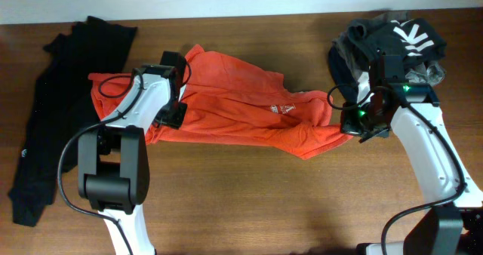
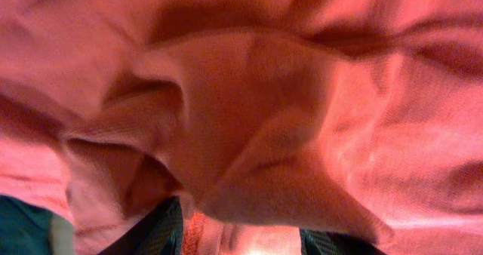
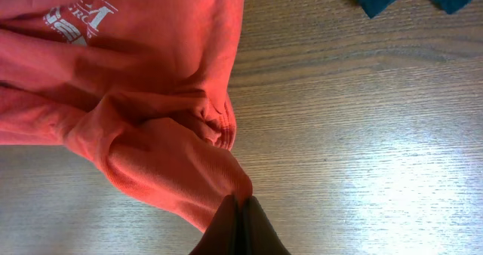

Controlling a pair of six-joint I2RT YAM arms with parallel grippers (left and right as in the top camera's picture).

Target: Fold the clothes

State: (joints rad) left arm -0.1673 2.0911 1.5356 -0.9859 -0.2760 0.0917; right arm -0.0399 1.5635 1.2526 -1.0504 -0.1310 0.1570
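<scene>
The orange T-shirt (image 1: 241,108) lies rumpled on the table (image 1: 249,202), nothing folded yet. The right gripper (image 3: 240,210) pinches its right corner shut. The left gripper (image 1: 181,93) is buried in its left side (grip impossible to tell). The black garment (image 1: 60,96), left of it, waits.

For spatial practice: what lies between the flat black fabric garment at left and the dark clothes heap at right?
The crumpled orange-red fabric T-shirt, seen in the overhead view.
</scene>
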